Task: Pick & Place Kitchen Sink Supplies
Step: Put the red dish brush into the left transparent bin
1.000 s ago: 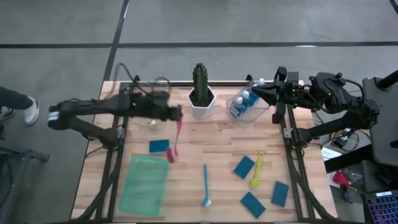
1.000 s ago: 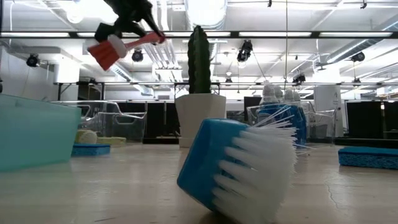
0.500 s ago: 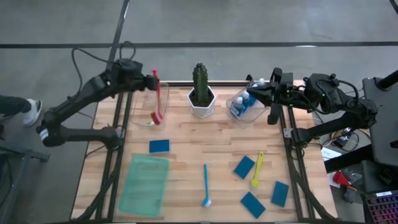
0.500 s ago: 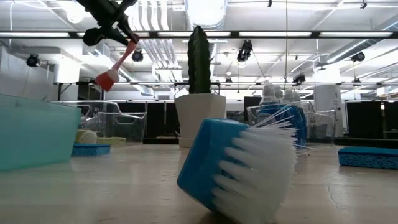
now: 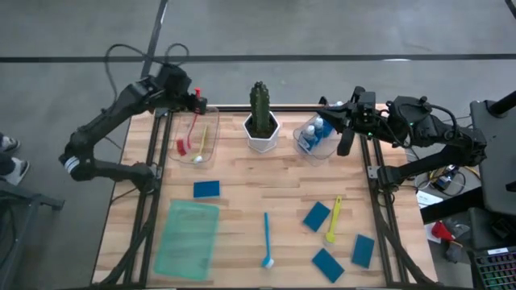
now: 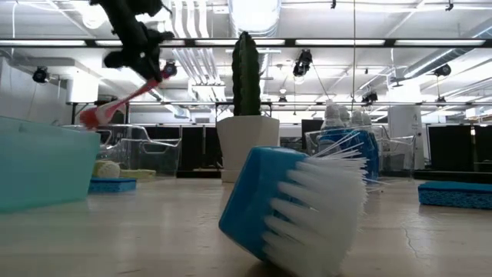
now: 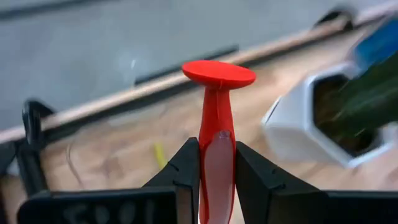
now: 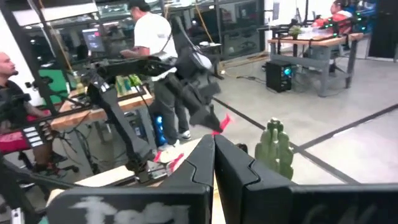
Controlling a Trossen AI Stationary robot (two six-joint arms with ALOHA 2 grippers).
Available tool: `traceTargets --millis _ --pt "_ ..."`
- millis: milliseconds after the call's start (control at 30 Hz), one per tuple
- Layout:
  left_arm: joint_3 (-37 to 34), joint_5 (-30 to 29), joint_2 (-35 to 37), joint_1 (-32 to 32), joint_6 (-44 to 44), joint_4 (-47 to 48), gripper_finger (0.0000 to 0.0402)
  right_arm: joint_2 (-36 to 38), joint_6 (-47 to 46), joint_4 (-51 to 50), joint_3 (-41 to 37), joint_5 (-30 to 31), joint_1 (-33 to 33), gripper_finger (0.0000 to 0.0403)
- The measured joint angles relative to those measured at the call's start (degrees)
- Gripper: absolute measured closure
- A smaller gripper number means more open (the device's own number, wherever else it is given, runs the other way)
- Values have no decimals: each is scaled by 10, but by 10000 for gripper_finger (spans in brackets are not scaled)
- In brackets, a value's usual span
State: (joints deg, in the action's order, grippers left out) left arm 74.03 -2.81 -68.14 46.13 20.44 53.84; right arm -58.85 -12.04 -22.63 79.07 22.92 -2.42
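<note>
My left gripper [image 5: 196, 101] is at the table's far left, shut on the pink brush [image 5: 188, 127]. The brush's head [image 5: 181, 147] is over a clear bin [image 5: 211, 147] that holds the yellow brush [image 5: 202, 138]. In the low view the pink brush [image 6: 115, 98] slants down from my left gripper [image 6: 142, 54]. My right gripper [image 5: 324, 106] is shut and empty over a clear bin of blue bottles [image 5: 316, 133]. The blue brush [image 5: 266, 238], the lime brush [image 5: 333, 217] and teal sponges [image 5: 206, 189] [image 5: 316, 216] [image 5: 363, 250] lie flat on the table. My left gripper pinches the pink brush's handle [image 7: 217, 124] between its two fingers [image 7: 186, 165], just short of the handle's flat disc end [image 7: 219, 73]. The fingers lie across the handle. The brush is lifted and slants down, with its head [image 6: 91, 117] lowest, toward the table's left.
A cactus in a white pot [image 5: 260, 117] stands at the far middle, between the two bins. A translucent green tray [image 5: 188, 236] lies near left. A fourth sponge [image 5: 327, 264] lies near right. People stand in the room beyond the table in the right wrist view [image 8: 155, 43].
My left gripper has carried the pink brush from above the table's middle toward the far left corner and has turned. The brush has swung from pointing toward the near edge to slanting down, with its head lower over the clear bin.
</note>
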Motion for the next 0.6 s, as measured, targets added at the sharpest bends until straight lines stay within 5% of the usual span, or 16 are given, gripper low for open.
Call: traceTargets --millis 600 --pt "-2 7 -209 0 -32 42 332 -24 2 24 0 28 0 394"
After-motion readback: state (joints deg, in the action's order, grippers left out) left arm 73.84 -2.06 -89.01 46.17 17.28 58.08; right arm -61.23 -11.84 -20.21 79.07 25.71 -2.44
